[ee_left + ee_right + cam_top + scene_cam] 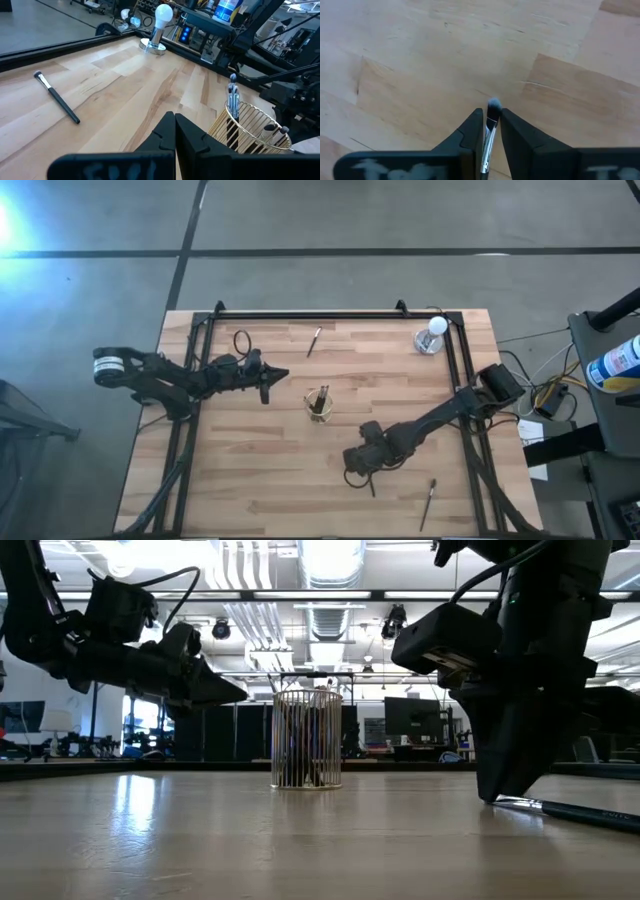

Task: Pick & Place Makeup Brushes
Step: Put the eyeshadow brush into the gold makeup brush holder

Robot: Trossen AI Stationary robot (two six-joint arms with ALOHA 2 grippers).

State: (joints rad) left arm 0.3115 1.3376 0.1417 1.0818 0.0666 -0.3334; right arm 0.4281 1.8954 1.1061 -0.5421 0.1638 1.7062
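A gold wire cup [319, 402] stands mid-table with several dark makeup brushes [232, 95] upright in it. My right gripper [354, 473] is lowered to the table toward the near edge from the cup, closing on a thin brush [493, 106] with a pale bristle tip. Two more brushes lie flat: one near the far edge [314, 340], one by the near right [428, 502]. My left gripper [283, 374] hovers shut and empty above the table, left of the cup [307, 740]. My right gripper has the brush between its two fingers just behind the pale bristle tip [490, 131], coming from above and pointing steeply down. The fingers lie across the brush. Its dark handle [585, 811] lies on the wood, trailing away from the fingertips [492, 796].
A white round-topped object [432, 335] on a metal base stands at the far right corner. A black frame rail [320, 315] runs along the far edge and down both sides. Bare wood lies between the cup and the left arm.
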